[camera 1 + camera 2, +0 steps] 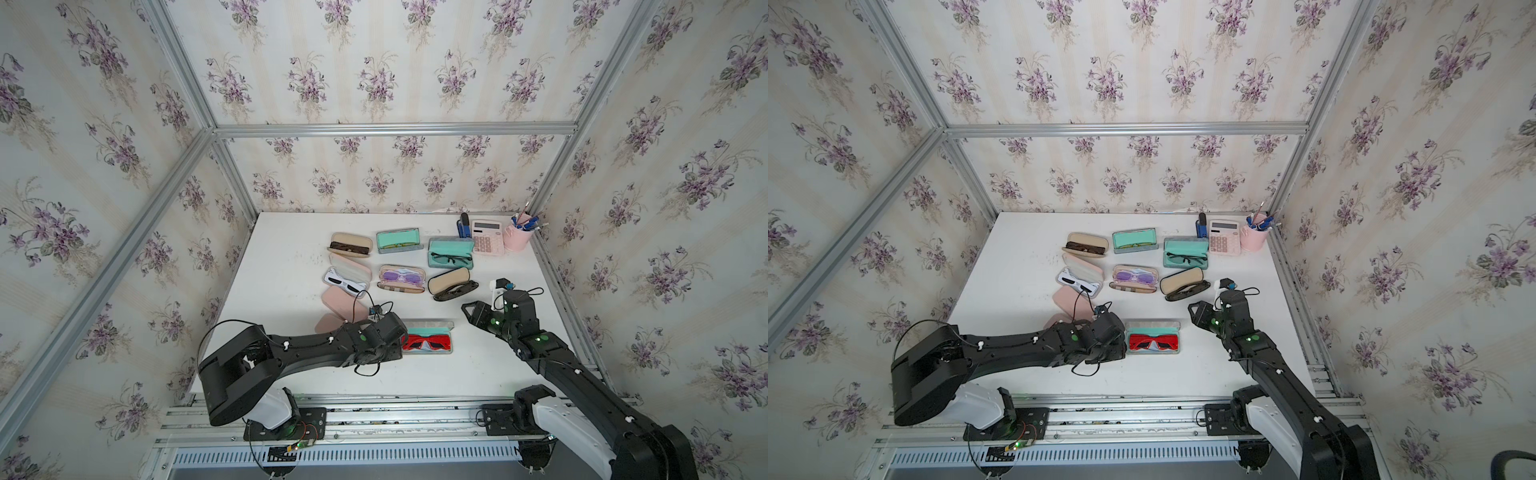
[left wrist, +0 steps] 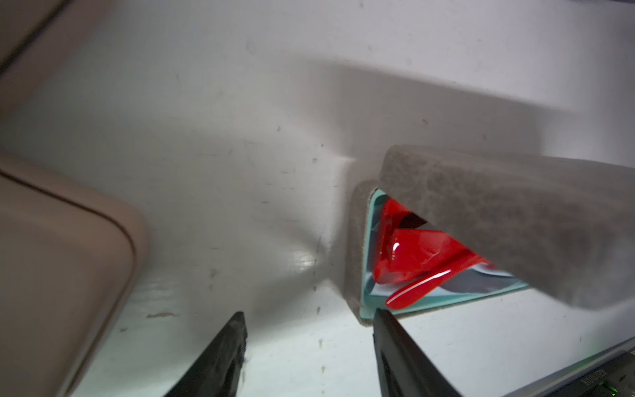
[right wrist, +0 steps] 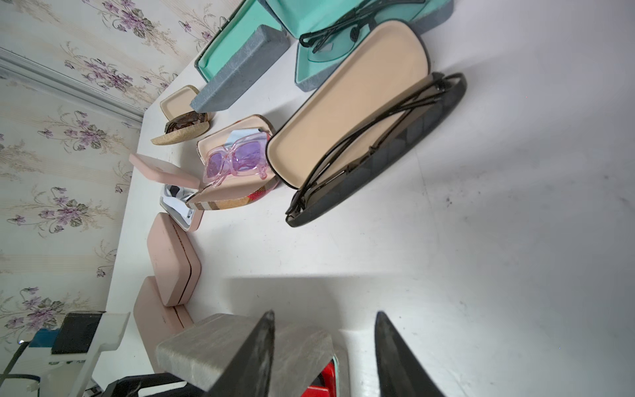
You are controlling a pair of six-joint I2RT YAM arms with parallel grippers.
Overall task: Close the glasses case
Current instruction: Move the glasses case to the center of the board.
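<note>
The glasses case point(image 1: 428, 336) is grey with a teal lining and lies at the front middle of the table in both top views. Red sunglasses point(image 2: 412, 254) rest inside it. Its lid point(image 2: 498, 213) stands partly raised over them. My left gripper point(image 2: 309, 314) is open at the case's left end, low over the table, with only bare table between its fingers. One of its fingers point(image 2: 388, 330) is at the case's near corner. My right gripper point(image 3: 324, 314) is open, hovering off the case's right end point(image 1: 1194, 309) with nothing held.
Two shut pink cases point(image 1: 343, 303) lie just behind my left wrist. Several open cases with glasses fill the middle, the black one point(image 1: 453, 284) nearest my right gripper. A calculator point(image 1: 487, 237), a pink pen cup point(image 1: 517, 236) and a stapler point(image 1: 463, 226) stand at the back right.
</note>
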